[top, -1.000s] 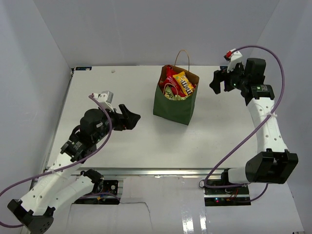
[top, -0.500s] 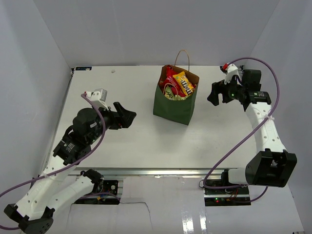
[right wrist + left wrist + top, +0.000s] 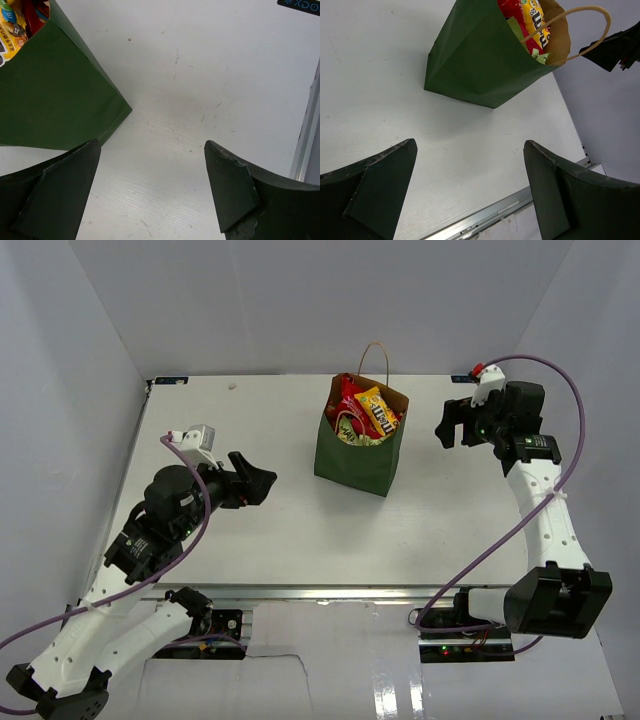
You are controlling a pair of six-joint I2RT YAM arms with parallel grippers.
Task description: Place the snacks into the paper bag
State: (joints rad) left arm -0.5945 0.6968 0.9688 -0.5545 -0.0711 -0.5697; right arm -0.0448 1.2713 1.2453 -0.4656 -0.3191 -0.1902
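The dark green paper bag [image 3: 360,455] stands upright at the table's middle back, its brown loop handle [image 3: 374,348] up. Snacks fill its mouth: a red packet [image 3: 347,397], a yellow candy pack [image 3: 378,410] and a light-green wrapper [image 3: 352,435]. The left wrist view shows the paper bag [image 3: 480,60] with the yellow candy pack [image 3: 540,22] inside. My left gripper [image 3: 256,480] is open and empty, left of the bag. My right gripper [image 3: 450,425] hangs open and empty to the bag's right. The right wrist view holds the bag's green side [image 3: 50,95].
White walls close in the table [image 3: 250,530] on the left, back and right. A metal rail [image 3: 330,592] runs along the near edge, between the two arm bases. A small black label [image 3: 300,5] lies on the table near the right gripper.
The left arm has drawn back slightly leftward, away from the bag. The right gripper dipped toward the bag, then swung back slightly to the right. Both stayed open.
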